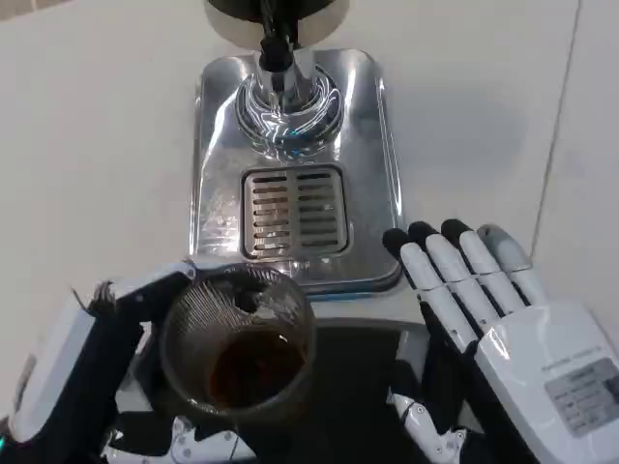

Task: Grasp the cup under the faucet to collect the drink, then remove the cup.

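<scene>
A clear ribbed cup (238, 346) with brown drink in its bottom sits low in the head view, in front of the dispenser's tray. My left hand (106, 372) grips it from the left, fingers wrapped around its side and underneath. The black faucet (275, 43) hangs at the top above a shiny round base (288, 106); below it lies the slotted drip grate (295, 213). My right hand (493, 319) is at the lower right, fingers stretched out toward the tray's front right corner, holding nothing.
The polished steel drip tray (372, 164) spans the upper middle of the white table (87, 155). A dark surface (368, 387) lies under the cup and between my hands.
</scene>
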Available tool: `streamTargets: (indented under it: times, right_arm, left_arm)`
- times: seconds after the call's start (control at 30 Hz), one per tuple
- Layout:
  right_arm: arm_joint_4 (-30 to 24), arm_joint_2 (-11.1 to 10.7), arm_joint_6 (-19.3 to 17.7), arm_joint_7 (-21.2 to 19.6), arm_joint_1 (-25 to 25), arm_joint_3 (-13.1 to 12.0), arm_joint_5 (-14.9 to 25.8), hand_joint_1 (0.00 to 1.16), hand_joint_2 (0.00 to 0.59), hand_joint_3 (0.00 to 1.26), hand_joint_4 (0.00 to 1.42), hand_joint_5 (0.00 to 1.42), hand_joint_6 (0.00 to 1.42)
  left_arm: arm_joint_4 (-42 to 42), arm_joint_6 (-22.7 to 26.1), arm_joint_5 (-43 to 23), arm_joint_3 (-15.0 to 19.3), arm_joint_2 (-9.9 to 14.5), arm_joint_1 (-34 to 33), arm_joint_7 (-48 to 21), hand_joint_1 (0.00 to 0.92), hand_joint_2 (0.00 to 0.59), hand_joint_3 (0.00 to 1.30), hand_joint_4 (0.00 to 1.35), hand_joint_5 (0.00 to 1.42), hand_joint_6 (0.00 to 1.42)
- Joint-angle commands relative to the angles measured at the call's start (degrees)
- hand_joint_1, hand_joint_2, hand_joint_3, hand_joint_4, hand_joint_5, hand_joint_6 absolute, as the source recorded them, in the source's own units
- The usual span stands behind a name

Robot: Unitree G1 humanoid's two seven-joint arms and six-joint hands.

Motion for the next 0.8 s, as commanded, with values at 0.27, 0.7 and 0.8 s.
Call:
streamTargets:
  times: [0.27,0.7,0.8]
  right_arm:
    - [2.84,-0.39,-1.64,-3.49,1.52,-1.50,0.57,0.21,0.579,0.00,0.00,0.00,0.00]
    - [-2.84,0.51,-1.93,-2.15,7.13,-0.37,-1.14,0.22,0.579,0.00,0.00,0.00,0.00]
    - [-2.58,0.45,-1.79,-1.73,6.47,-0.46,-0.94,0.23,0.579,0.00,0.00,0.00,0.00]
  left_arm:
    - [-1.58,-2.65,-1.32,1.69,-2.31,0.75,-1.73,0.701,0.000,1.18,1.21,1.35,1.42]
    - [-1.35,-3.43,-2.78,2.60,-3.10,0.74,-3.42,0.701,0.000,1.18,1.21,1.35,1.42]
    - [-1.23,-3.27,-3.06,2.68,-3.17,0.28,-3.74,0.701,0.000,1.18,1.21,1.35,1.42]
